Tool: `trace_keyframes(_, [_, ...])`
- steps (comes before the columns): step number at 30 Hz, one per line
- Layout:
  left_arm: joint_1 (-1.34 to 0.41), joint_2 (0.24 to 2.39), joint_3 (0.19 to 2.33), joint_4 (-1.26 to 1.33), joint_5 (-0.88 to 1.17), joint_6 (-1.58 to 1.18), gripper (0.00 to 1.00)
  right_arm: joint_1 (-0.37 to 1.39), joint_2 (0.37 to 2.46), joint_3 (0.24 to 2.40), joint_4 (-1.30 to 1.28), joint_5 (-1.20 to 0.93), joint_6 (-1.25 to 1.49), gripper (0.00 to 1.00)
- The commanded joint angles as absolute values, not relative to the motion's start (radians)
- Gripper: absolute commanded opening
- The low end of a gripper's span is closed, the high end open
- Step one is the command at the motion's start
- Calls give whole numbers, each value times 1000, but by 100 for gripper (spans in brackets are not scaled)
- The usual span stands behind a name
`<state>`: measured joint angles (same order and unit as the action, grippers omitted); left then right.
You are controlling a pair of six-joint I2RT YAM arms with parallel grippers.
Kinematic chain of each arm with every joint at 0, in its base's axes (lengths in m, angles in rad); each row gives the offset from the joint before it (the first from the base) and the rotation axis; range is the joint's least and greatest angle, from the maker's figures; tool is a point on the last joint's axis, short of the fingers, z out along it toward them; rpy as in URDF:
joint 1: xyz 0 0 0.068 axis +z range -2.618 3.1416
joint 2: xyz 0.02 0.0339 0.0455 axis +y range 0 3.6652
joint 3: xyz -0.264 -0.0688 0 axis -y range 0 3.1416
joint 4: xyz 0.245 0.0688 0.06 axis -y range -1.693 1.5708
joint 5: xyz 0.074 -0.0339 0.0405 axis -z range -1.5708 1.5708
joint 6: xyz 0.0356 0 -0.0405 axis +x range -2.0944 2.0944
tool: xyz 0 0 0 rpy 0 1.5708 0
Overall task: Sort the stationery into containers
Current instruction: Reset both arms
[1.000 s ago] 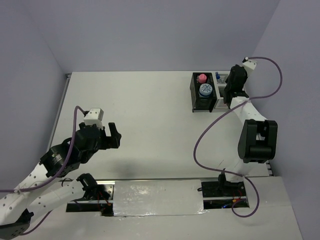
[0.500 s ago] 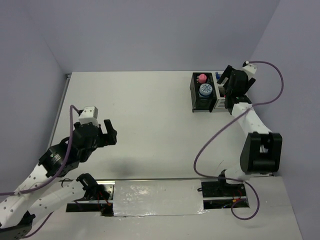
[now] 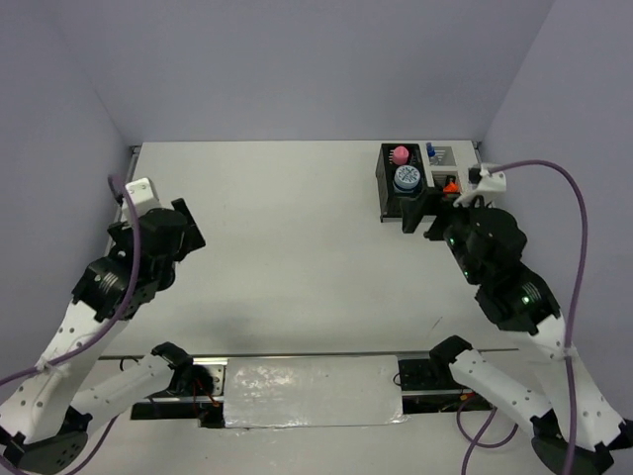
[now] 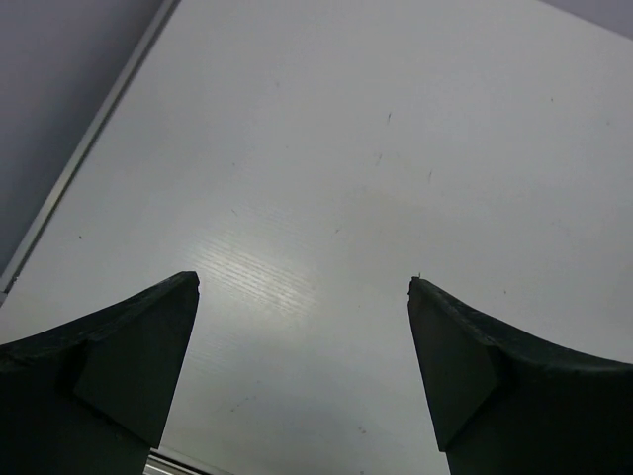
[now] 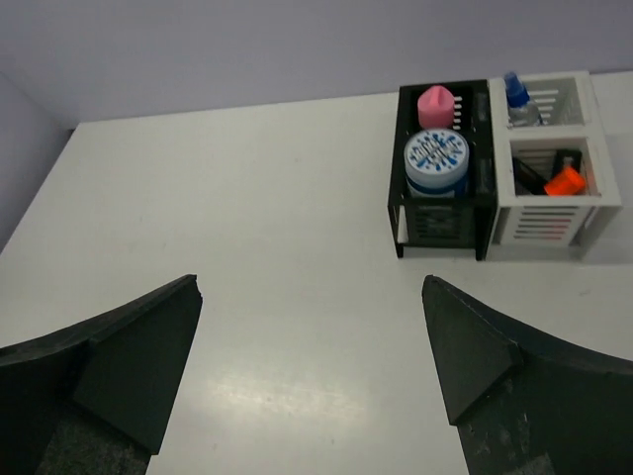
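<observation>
Pulling back from the far right corner of the desk (image 5: 198, 198), the right claw (image 5: 312, 356) is now hanging short of the containers, its jaws spread wide and carrying nothing.

A pink-capped tube (image 5: 436, 103) and a round tub with a blue-and-white lid are sitting in the black box (image 5: 441, 230), both poking above its rim. Adjoining it, the white box (image 5: 542, 224) is holding a blue-topped clear bottle in its far compartment and an orange-ended marker (image 5: 565, 182) in its near one. The left claw (image 5: 302, 297) is hovering near the left edge, also wide open and empty.

Nothing loose is showing on the desk, so the sorting is probably finishing. The main risk is the right arm sweeping close past the black box and toppling its tall contents.

Only the right wrist view is showing both white compartments clearly. From overhead, the arm is covering part of that box, while the left wrist view is giving bare desk alone.
</observation>
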<state>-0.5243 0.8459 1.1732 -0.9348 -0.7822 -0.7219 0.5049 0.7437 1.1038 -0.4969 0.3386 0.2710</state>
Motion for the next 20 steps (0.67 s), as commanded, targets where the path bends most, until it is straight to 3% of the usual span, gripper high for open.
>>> trace_keyframes(1, [-518,749,1181,-950,-877,-640,99,512,640,1149,-745,324,264,100])
trace_keyframes(7, [-518,583,1141,-957,-850,-614,99,535,408,1083,-811,322,256,100])
trace_keyframes(20, [-518,535,1091,-1000,-827,-646,99,535,351,1071,-874,376,258,100])
